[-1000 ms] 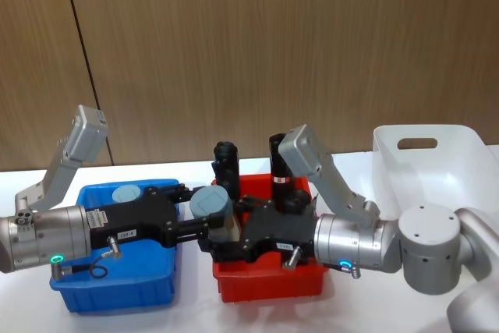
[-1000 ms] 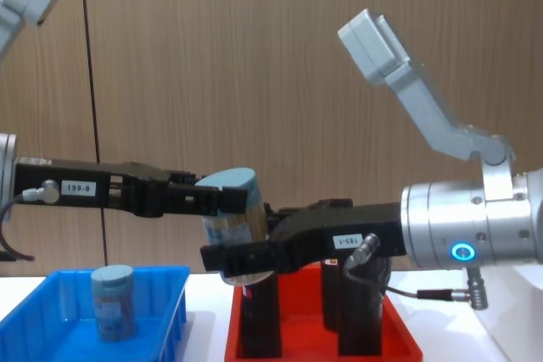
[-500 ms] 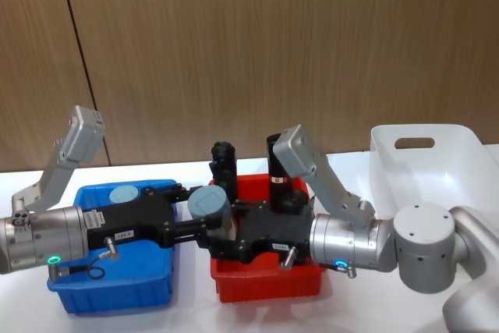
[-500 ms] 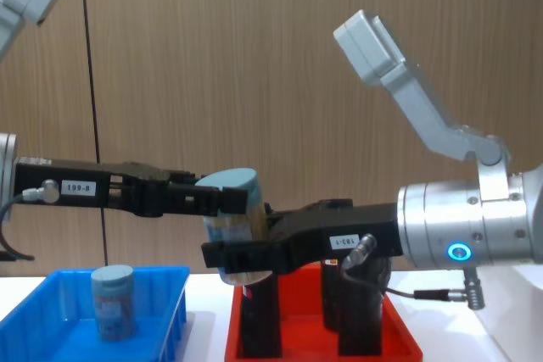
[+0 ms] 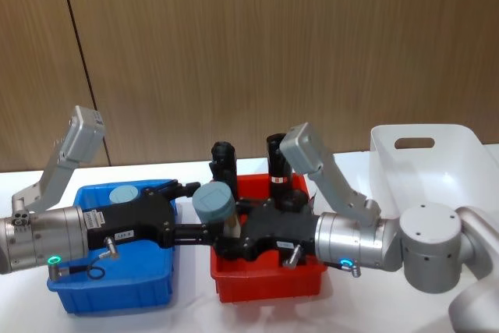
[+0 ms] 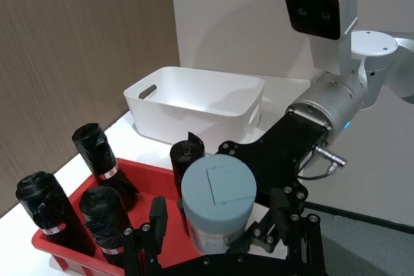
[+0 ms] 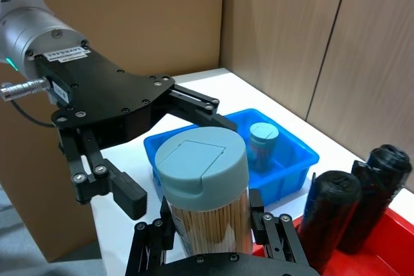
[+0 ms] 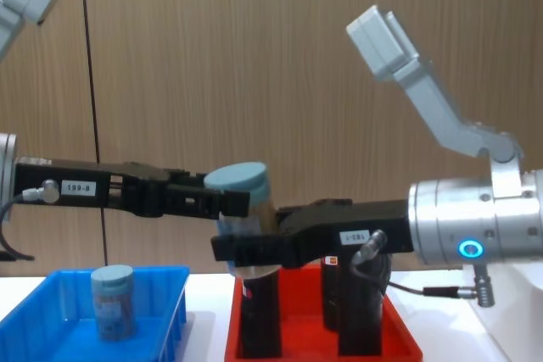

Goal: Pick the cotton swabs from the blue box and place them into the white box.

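Above the seam between the blue box (image 5: 117,295) and the red tray (image 5: 265,286), seen from the head, the right claw (image 5: 228,233) clamps the lower body of a cotton swab jar (image 5: 214,204). The left claw (image 5: 195,210) stands spread to either side of it. A second jar (image 5: 125,193) waits in the blue box, and the white box (image 5: 460,171) sits well apart at the robot's right. From the left wrist, the left claw's fingers (image 6: 155,218) flank the jar without visibly pressing it. From the right wrist, the right claw's fingers (image 7: 265,224) pinch the jar's clear wall, holding it upright. From the chest, the jar hangs in front of the upper part of the left black roll (image 8: 259,321). By this showing, the handover goes best if the left claw backs straight out without brushing the lid. The right claw should then grip firmly, rise clear of the rolls, carry the jar level over the white box's rim and let go low.
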